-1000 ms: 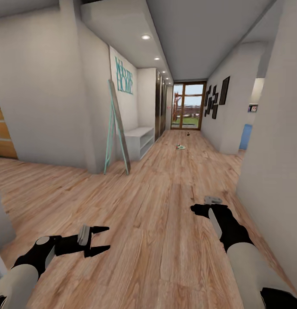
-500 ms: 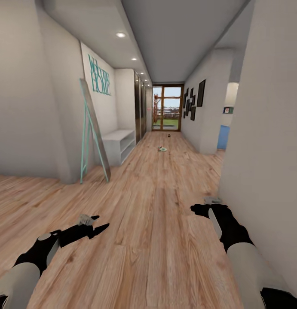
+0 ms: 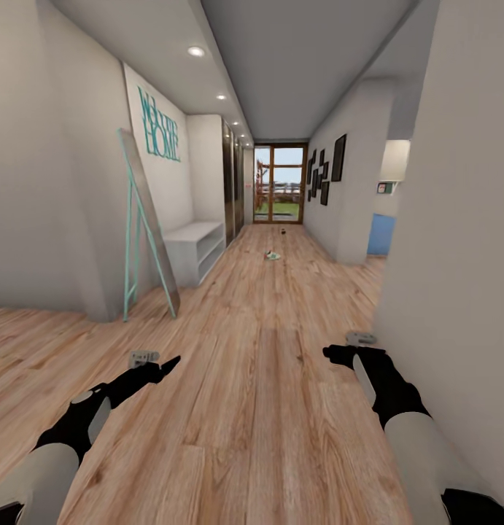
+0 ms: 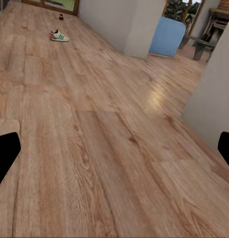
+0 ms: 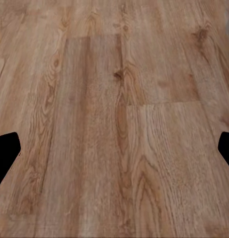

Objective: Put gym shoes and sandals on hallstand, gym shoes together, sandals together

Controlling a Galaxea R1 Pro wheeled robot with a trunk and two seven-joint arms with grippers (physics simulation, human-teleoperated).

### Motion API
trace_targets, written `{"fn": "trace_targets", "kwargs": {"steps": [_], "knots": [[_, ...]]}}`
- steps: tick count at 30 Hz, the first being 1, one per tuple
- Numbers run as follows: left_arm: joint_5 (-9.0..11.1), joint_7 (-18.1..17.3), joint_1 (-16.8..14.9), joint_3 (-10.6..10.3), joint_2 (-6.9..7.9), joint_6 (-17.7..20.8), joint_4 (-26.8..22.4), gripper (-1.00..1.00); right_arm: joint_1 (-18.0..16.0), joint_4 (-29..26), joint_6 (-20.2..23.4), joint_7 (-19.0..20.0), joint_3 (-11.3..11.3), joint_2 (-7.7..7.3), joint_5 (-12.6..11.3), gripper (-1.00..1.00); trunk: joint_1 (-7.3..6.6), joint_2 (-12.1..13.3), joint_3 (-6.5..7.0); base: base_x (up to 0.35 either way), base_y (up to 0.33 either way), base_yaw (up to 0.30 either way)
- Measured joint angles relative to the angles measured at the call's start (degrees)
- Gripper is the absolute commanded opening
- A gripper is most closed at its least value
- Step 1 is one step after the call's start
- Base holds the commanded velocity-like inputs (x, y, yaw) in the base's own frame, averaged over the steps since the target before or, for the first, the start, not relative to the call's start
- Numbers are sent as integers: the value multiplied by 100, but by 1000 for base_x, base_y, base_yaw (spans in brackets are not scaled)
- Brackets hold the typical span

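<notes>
One gym shoe, white with green stripes, lies far down the corridor floor. It also shows in the left wrist view as the gym shoe. Beyond it lies a small dark item, likely a sandal, too small to be sure. A low pale open-shelf unit stands against the left wall; whether it is the hallstand I cannot tell. My left gripper and right gripper hover over bare planks, both open and holding nothing.
A teal-framed mirror leans on the left wall corner. A grey wall runs close along my right arm. A blue object sits in a side opening on the right. A glazed door closes the corridor's far end.
The whole view has shifted, so the camera moved: the left wall and mirror slid leftward. My left gripper rolled edge-on and rose forward. The right arm holds its place in the picture.
</notes>
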Motion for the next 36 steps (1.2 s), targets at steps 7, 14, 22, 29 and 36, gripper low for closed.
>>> {"fn": "trace_targets", "kwargs": {"steps": [7, 14, 22, 29, 36], "knots": [[44, 39, 8, 2, -3, 29, 18, 100, 0, 3, -50, 9, -1, -1, -11, 100, 0, 0, 0, 348, 0, 0], [48, 47, 8, 1, -3, 140, 41, 100, 0, -14, -49, -3, -5, 1, -40, 100, 0, 0, 0, 348, 0, 0], [48, 48, 8, 2, -3, 157, 42, 100, 0, -4, -49, -15, -5, 0, -32, 100, 0, 0, 0, 348, 0, 0], [48, 48, 8, -5, -3, 159, 43, 100, 0, -7, -49, 1, -5, -4, -46, 100, 0, 0, 0, 348, 0, 0], [48, 48, 8, -6, -4, 159, 43, 100, -1, -11, -48, 11, -4, -6, -47, 100, 0, 0, 0, 348, 0, 0]]}}
